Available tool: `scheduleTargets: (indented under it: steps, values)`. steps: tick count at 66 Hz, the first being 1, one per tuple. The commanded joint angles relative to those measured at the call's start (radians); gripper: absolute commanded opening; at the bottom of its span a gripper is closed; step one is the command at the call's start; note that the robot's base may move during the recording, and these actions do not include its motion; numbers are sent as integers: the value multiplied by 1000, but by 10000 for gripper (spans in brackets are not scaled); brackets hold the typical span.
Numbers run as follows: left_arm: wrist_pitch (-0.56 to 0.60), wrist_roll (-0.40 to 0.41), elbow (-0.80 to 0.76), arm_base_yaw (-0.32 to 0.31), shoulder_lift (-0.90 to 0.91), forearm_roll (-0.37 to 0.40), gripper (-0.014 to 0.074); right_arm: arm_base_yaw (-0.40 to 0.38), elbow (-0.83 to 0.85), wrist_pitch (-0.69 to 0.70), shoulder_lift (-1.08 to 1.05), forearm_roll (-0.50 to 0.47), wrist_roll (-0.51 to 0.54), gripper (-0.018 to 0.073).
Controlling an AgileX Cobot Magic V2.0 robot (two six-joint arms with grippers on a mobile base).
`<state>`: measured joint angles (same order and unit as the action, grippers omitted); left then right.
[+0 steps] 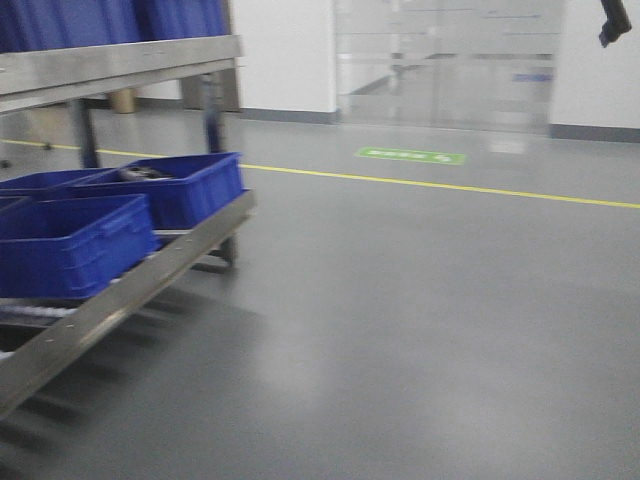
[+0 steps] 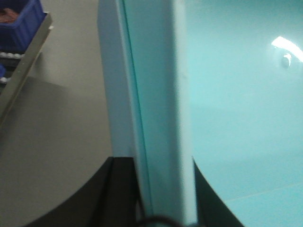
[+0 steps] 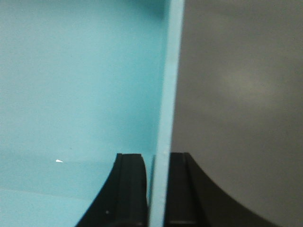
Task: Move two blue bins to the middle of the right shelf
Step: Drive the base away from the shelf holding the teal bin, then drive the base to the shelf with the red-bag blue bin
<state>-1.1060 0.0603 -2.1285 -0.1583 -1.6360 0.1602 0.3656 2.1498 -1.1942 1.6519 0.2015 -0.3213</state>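
**A:** Checked nearest the lenses first?

**B:** Yes. Found left gripper [image 2: 163, 194] clamped on an upright wall of a turquoise bin [image 2: 156, 94], with a black finger on each face. Found right gripper [image 3: 158, 189] closed the same way on a thin turquoise wall, again gripped from both sides.

**A:** Confirmed one bin across both claws?

**B:** Could not tell. Saw bin interior to the right of the wall in the left wrist view and to the left of it in the right wrist view. Saw grey floor [image 3: 236, 94] on the outer side in both.

**A:** Located the task bins?

**B:** Placed the held one at the claws, seen in the wrist views only. Picked out the rack [image 1: 130, 285] at the left of the front view, with its metal rail running toward the camera. Counted blue bins on its lower level: near blue bin [image 1: 75, 245] just inside the rail, second blue bin [image 1: 185, 185] close behind it. Noted something grey inside the second, too blurred to name. Caught a third blue edge at far left and more blue on the top level.

**A:** And past the rack?

**B:** Logged open floor, then a yellow line [image 1: 450, 185], a green marking [image 1: 410, 155] just beyond it, and glass doors [image 1: 445, 60] at the back. Also saw a dark part [image 1: 612, 20] in the top right corner, not identified.
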Motion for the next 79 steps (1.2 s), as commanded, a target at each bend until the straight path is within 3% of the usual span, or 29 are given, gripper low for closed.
scheduleTargets:
  steps: [1, 79]
  values:
    - [108, -9, -20, 0, 23, 23, -111, -1, 14, 66, -17, 5, 12, -167]
    - [108, -9, -20, 0, 23, 23, -111, -1, 14, 66, -17, 5, 12, -167]
